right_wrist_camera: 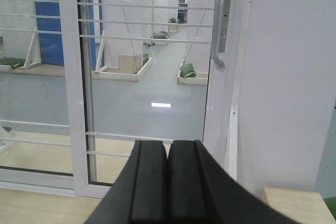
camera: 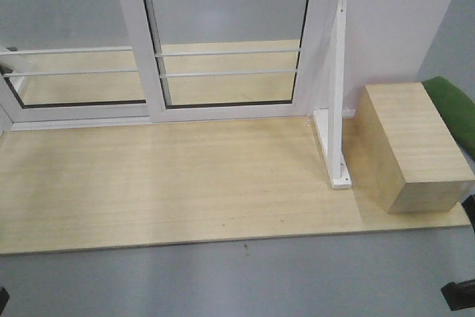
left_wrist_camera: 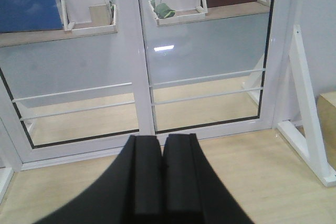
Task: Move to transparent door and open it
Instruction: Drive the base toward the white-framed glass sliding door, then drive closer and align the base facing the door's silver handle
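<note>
Wooden box (camera: pixel 412 146) and slanted post (camera: pixel 338 87) stand right of transparent door (camera: pixel 230 5).

Left gripper (left_wrist_camera: pixel 161 141) pressed closed, right gripper (right_wrist_camera: pixel 168 146) apparently closed too, both pointing forward

Wooden platform (camera: pixel 171 176) is lying open in front of the transparent door (camera: pixel 226 12), leaving a wide approach to the glass. Slanted white post (camera: pixel 339 94) is standing just beside the door's right frame, foot jutting onto the platform. Wooden box (camera: pixel 412 146) is sitting just right of the post, crowding that side. Grey handle (right_wrist_camera: pixel 214 35) is hanging unblocked above.
</note>
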`<state>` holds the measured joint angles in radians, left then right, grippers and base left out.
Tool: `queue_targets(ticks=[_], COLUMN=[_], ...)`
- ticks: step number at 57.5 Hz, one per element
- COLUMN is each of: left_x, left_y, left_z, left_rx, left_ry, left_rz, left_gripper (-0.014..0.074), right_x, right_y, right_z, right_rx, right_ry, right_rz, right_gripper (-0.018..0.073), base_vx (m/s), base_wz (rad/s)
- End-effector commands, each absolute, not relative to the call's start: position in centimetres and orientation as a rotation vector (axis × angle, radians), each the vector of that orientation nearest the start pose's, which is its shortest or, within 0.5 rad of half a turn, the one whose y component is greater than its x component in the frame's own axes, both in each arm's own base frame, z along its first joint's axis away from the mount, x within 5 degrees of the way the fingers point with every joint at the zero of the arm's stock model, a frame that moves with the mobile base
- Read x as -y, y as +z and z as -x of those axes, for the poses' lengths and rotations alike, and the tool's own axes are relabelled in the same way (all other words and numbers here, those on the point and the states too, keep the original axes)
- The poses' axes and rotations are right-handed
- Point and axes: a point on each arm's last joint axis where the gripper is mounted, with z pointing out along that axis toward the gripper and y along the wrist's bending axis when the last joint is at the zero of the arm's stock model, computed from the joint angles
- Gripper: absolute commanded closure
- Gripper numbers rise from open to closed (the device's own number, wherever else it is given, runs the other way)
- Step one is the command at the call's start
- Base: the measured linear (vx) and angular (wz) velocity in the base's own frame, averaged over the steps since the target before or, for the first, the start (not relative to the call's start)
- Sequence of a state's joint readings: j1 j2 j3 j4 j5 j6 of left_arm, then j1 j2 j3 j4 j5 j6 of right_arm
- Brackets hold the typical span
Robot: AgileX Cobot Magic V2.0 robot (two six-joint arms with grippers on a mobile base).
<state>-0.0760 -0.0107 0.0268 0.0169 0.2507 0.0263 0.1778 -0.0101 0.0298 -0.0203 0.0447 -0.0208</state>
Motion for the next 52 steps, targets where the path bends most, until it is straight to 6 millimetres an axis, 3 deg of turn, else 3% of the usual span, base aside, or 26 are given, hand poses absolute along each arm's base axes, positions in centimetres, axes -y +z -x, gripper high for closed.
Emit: queue_targets(ticks=[1, 52], left_x=[0.43, 0.43], left_y=[18.18, 18.18], left_z=[-5.59, -5.59], left_rx=[-1.68, -1.68], left_ry=[-0.033, -0.033], left_rz=[-0.094, -0.094], left_gripper=[0.0593, 0.0593], right_x=[-0.97, -0.97], right_y=[20.28, 20.29], right_z=[-5.51, -5.51], right_rx=[-1.46, -1.46], right_ry=[0.095, 0.095], right_rz=[0.169, 0.169], right_gripper=[0.0502, 0.0502], base_vx=[0.57, 0.5], base_wz=[0.01, 0.06])
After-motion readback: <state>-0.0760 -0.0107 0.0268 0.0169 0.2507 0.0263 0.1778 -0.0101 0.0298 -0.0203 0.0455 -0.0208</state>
